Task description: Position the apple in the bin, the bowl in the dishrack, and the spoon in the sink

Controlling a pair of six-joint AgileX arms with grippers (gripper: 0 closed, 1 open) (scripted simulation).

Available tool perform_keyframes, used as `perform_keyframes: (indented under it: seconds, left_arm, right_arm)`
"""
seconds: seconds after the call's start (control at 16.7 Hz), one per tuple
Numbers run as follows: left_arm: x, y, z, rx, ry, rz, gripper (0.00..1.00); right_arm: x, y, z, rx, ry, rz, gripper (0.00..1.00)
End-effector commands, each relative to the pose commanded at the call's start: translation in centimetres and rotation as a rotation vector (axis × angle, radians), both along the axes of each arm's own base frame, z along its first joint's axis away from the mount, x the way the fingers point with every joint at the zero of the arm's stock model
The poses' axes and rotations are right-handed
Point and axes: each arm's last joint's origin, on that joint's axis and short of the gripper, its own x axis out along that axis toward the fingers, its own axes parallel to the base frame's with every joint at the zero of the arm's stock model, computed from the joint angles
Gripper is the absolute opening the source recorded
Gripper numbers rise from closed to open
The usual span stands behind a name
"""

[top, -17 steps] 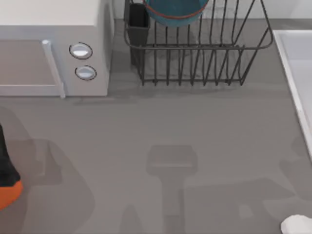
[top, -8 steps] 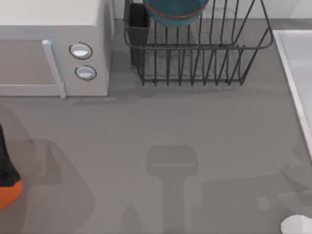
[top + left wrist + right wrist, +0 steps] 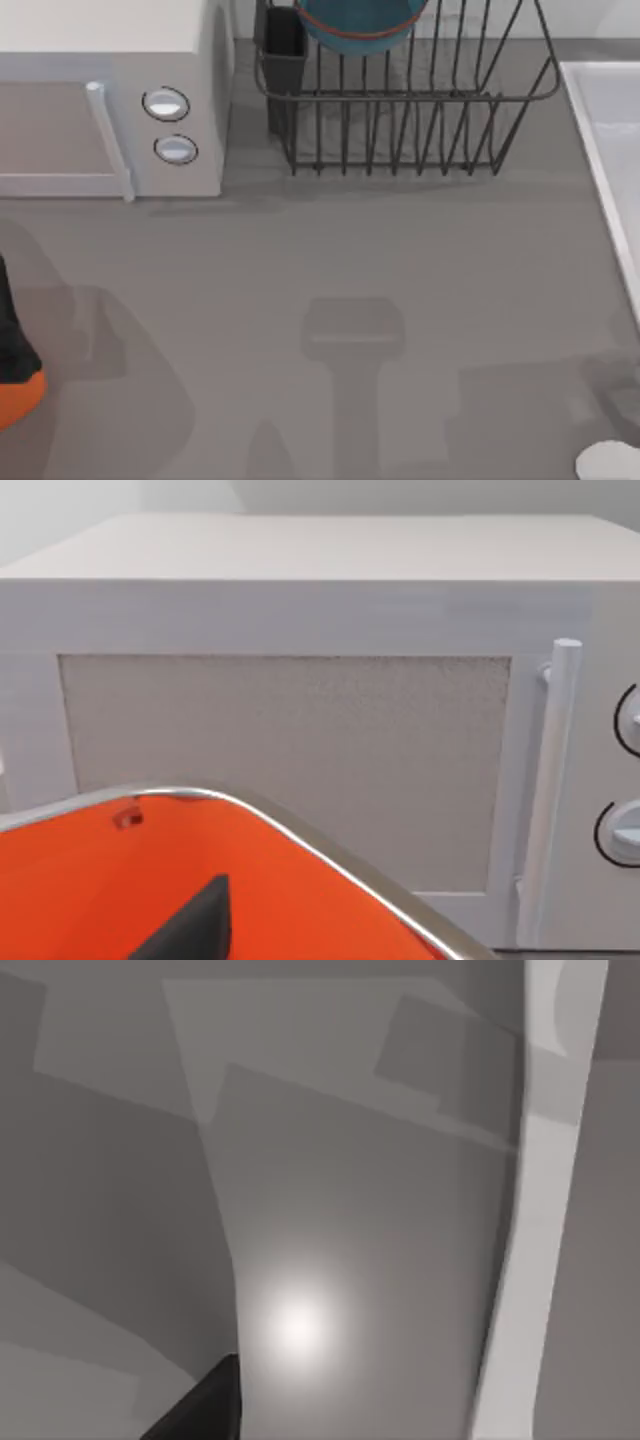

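The blue bowl (image 3: 360, 25) sits inside the dark wire dishrack (image 3: 420, 130) at the back. The rounded white end of the spoon (image 3: 606, 462) lies on the table at the front right corner, near the pale sink (image 3: 610, 120) along the right edge. The orange bin (image 3: 15, 398) shows at the front left edge. In the left wrist view my left gripper (image 3: 198, 928) hangs over the bin's (image 3: 90, 900) orange inside. My right gripper (image 3: 200, 1410) hovers above bare grey table beside the sink's pale rim (image 3: 535, 1220). The apple is out of view.
A white microwave (image 3: 110, 90) with two round knobs stands at the back left, right behind the bin. A dark utensil cup (image 3: 283, 45) sits at the rack's left corner. Grey table lies open between bin, rack and sink.
The arm shadow on the table at the front right has slid rightward toward the sink. Bowl, spoon and bin have not moved.
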Motion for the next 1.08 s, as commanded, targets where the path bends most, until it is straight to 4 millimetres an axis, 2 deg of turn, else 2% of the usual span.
perform_keyframes:
  seconds: [0.18, 0.96, 1.08]
  left_arm:
    - [0.0, 0.0, 0.0, 0.0, 0.0, 0.0, 1.0]
    - [0.0, 0.0, 0.0, 0.0, 0.0, 0.0, 1.0]
    - [0.0, 0.0, 0.0, 0.0, 0.0, 0.0, 1.0]
  right_arm:
    - [0.0, 0.0, 0.0, 0.0, 0.0, 0.0, 1.0]
    - [0.0, 0.0, 0.0, 0.0, 0.0, 0.0, 0.02]
    - [0.0, 0.0, 0.0, 0.0, 0.0, 0.0, 0.0]
